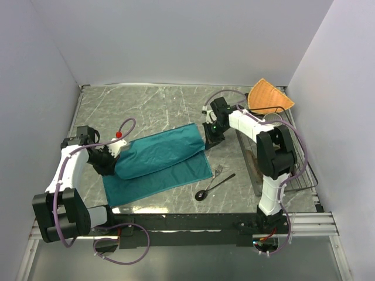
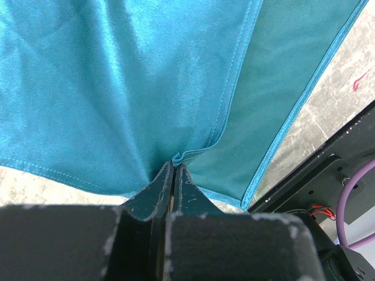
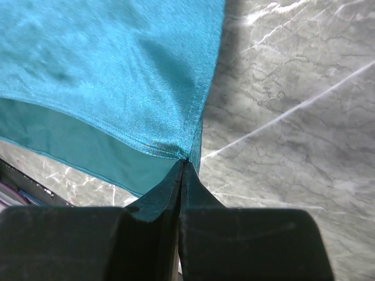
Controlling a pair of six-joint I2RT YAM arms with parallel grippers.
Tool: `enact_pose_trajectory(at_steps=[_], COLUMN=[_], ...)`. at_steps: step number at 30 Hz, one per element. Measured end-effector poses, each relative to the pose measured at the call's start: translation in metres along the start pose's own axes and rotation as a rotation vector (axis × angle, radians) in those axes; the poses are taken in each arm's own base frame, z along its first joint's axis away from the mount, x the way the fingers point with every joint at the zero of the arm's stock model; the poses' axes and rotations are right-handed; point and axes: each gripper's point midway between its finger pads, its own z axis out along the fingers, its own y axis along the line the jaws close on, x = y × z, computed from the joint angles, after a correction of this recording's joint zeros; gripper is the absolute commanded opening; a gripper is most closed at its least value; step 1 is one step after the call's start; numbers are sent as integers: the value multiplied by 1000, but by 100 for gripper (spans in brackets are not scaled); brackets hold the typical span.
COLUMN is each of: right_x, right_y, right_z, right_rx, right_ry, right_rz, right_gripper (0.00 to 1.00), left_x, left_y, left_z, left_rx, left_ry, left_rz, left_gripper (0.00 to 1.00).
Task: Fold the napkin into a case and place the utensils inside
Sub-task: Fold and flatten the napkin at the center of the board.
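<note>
The napkin [image 1: 158,161] lies partly folded mid-way across the table [image 1: 152,111]. The left gripper [image 2: 174,170] pinches its left hem and the right gripper [image 3: 184,164] pinches the near right corner of its folded-over flap, both with fingers pressed together on cloth. The fork [image 1: 218,171] and spoon [image 1: 214,187] rest just beside its near right edge.

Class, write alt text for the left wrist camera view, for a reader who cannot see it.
The left claw is shut on a pinched edge of the shiny teal blue-green cloth napkin, which fills most of the frame. Grey marble table shows at right, with a purple cable at lower right.
</note>
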Motion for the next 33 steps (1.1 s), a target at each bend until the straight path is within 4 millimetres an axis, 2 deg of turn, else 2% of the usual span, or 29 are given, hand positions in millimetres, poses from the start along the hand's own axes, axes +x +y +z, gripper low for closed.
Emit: enact_pose_trajectory(at_steps=[4, 13, 15, 26, 33], right_x=[5, 61, 68, 97, 103], right_y=[0, -13, -12, 6, 11], right_z=[-4, 2, 1, 0, 1], right_rx=[0, 21, 20, 0, -9], right_ry=[1, 154, 173, 248, 270], right_rz=[-17, -13, -22, -118, -139], right_gripper=[0, 0, 0, 0, 0], left_x=[3, 20, 24, 48, 53], left_y=[-3, -19, -22, -26, -26], left_z=[-3, -9, -10, -11, -10], left_rx=[-1, 16, 18, -5, -2], left_ry=[9, 61, 75, 158, 178], left_rz=[9, 49, 52, 86, 98], left_gripper=[1, 1, 1, 1, 2])
